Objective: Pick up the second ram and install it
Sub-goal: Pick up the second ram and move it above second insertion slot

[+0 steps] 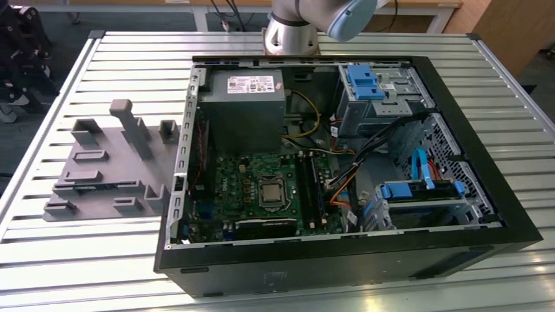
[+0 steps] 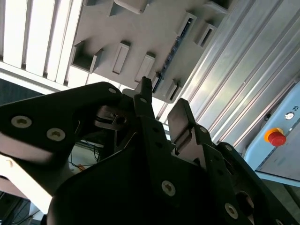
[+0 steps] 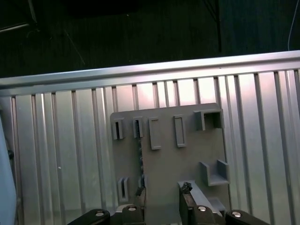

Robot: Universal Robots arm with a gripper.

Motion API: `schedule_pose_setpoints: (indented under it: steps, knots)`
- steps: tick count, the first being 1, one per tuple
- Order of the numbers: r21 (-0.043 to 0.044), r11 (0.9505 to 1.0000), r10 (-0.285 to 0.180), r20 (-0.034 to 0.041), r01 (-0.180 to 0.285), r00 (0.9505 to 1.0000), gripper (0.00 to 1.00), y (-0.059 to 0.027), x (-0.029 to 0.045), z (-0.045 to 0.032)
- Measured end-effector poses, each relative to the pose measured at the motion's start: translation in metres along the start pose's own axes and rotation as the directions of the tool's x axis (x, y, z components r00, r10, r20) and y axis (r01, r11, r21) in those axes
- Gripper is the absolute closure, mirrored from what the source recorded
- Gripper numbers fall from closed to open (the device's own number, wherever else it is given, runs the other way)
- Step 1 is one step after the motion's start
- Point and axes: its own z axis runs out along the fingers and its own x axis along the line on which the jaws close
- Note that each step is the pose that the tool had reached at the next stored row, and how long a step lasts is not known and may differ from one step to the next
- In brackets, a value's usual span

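Gripper hovers above the tray, jaws apart, empty. The ram stands in it, not yet gripped.

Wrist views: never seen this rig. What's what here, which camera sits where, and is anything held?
One robot arm, base at the exterior view's top. That camera stands off the arm: a slatted metal table, an open computer case with its motherboard, a grey holder tray at the exterior view's left. Both wrist views ride on the arm, looking past its black fingers at that tray. The thin dark strip standing edge-on in it is the second ram. The gripper is open over the tray, holding nothing.
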Motion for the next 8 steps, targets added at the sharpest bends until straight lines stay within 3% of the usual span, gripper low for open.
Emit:
schedule_pose_setpoints:
  steps: [8]
  knots:
    - [0.0000,1.0000,0.000,0.0000,0.000,1.0000,0.58,0.0000,0.0004,0.0089]
